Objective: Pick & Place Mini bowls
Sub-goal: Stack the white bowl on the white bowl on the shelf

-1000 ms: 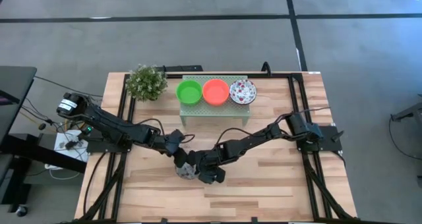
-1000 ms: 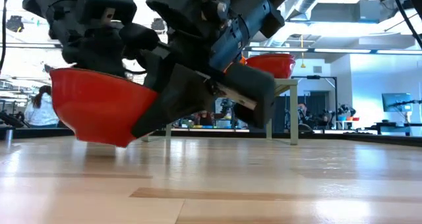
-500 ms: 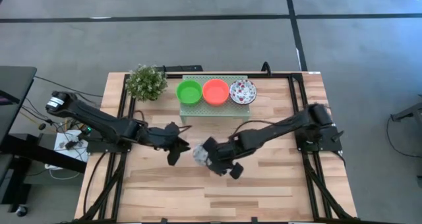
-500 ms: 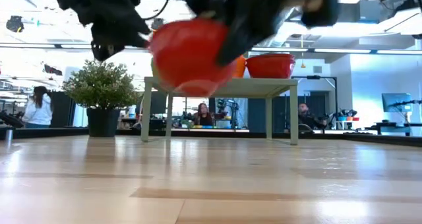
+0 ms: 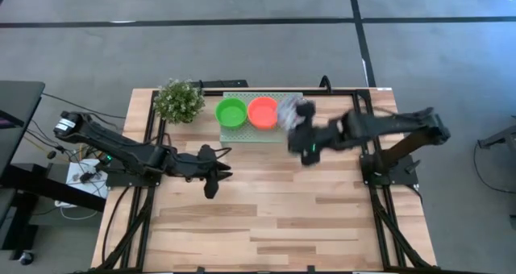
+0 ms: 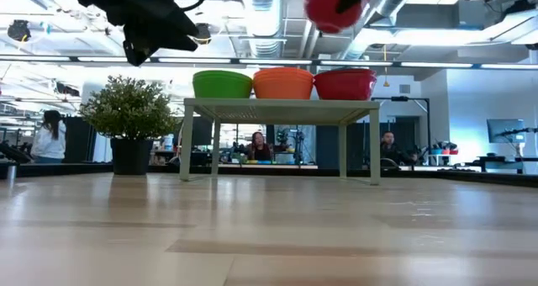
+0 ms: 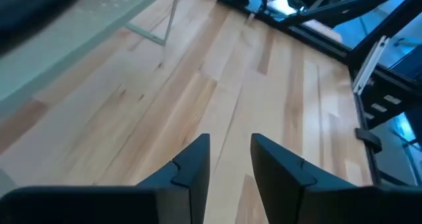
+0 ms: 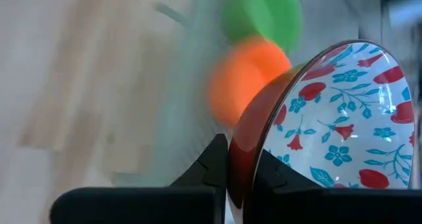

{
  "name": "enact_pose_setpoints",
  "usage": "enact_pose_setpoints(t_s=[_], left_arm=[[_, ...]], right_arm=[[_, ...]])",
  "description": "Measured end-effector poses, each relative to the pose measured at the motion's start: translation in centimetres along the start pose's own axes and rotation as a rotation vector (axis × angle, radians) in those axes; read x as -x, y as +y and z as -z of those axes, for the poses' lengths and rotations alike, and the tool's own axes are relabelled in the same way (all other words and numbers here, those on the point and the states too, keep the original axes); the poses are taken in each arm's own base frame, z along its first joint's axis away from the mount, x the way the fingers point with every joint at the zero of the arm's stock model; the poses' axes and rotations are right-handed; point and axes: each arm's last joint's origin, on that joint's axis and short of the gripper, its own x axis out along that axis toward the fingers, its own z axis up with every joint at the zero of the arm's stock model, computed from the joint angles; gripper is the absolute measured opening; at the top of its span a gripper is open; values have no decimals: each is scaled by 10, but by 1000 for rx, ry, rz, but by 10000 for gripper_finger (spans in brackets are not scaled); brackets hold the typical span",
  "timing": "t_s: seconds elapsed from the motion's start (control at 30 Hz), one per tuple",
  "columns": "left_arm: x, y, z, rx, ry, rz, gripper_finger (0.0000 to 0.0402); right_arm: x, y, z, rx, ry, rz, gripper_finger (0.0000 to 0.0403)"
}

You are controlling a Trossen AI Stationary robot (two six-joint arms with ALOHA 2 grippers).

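We find the right gripper [image 8: 241, 178] clenched on a floral bowl's [image 8: 336, 118] rim above the stand [image 5: 242, 130], left gripper [image 7: 229, 161] fingers parted, holding nothing

Grey floor [image 5: 242, 48] with dark seams, ceiling ducts [image 6: 269, 0], strip lights, seated people [image 6: 257, 147] at distant desks

Right hand [image 5: 305, 149] carried floral bowl [image 8: 330, 125] up beside stand [image 5: 242, 129], left hand [image 5: 211, 177] withdrawn, empty

Floral bowl [image 8: 330, 118] cut off — stand [image 8: 191, 118] motion-blurred.
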Motion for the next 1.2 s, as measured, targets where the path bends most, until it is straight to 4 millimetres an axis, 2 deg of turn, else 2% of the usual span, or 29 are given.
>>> enact_pose_setpoints(t_s=[0.17,0.3,0.37,0.77,1.0,1.2], left_arm=[[-2,0,1,-3,8,-6,111],[-2,0,1,-2,6,-4,111],[-2,0,1,-2,5,-4,111],[-3,-1,1,0,2,-2,111],[-3,-1,1,6,-3,1,111],[-3,-1,0,8,-7,4,111]], right_arm=[[-13,-43,31,-193,80,-6,16],[-33,-56,42,-189,65,-156,16],[-39,-61,45,-193,65,-169,16],[-76,-49,47,-142,232,-264,16],[-85,-47,48,-129,272,-282,20],[-87,-46,48,-117,281,-285,48]])
